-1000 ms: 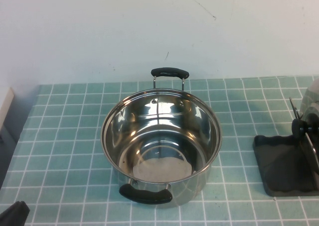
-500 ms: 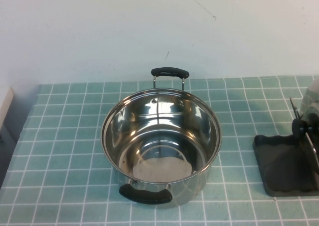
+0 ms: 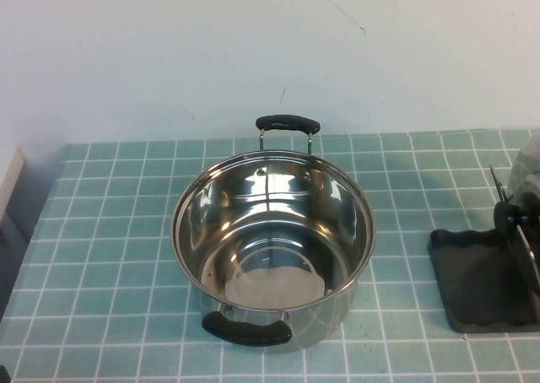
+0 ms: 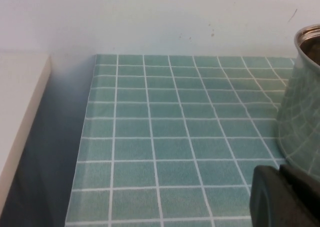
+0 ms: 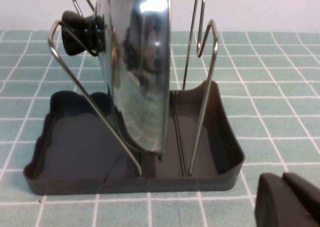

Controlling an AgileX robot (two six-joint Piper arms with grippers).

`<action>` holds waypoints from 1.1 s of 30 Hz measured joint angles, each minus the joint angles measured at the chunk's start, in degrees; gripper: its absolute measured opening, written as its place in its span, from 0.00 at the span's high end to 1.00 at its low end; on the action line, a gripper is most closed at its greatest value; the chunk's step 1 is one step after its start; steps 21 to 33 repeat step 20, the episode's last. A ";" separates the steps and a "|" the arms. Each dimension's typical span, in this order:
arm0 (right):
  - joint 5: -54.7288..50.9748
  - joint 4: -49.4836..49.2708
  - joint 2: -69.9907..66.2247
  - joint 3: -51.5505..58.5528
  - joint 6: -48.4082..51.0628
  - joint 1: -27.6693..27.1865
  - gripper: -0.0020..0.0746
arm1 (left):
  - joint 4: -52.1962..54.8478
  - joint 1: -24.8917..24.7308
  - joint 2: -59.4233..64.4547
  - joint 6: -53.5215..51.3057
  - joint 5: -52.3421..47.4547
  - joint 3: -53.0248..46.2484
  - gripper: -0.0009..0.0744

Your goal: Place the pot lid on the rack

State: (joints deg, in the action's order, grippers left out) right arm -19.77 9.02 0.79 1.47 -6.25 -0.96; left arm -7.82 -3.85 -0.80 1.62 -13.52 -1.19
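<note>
Plain white wall (image 3: pixel 169 54), teal tiled tablecloth (image 3: pixel 101 231), pale ledge (image 4: pixel 20 102) alongside

High view: rack (image 3: pixel 481 286) and lid (image 3: pixel 525 223) were cut off by the frame's right edge; only part of each showed. Neither arm appeared in that view. Left wrist view: only a dark corner of the left gripper (image 4: pixel 285 199) showed at the frame edge, finger state not determinable; pot (image 4: pixel 302 102) was cut off at the edge. Right wrist view: right gripper (image 5: pixel 287 202) likewise only a dark corner; lid top was cut off.
</note>
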 joint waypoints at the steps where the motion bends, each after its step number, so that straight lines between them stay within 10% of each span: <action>1: 0.00 0.10 0.00 0.00 0.00 -0.09 0.98 | -5.35 1.45 0.00 -6.21 0.28 0.00 0.99; 11: -0.04 0.10 0.00 -0.08 0.00 -0.09 0.98 | -19.87 5.84 0.00 -22.30 -5.61 0.00 0.99; 20: -0.04 0.10 0.00 -0.08 0.00 -0.09 0.98 | -2.17 2.00 0.00 -0.06 -4.81 0.21 0.99; 33: -0.04 0.10 0.00 -0.08 0.00 -0.09 0.98 | -2.17 2.00 0.00 -0.06 -4.81 0.21 0.99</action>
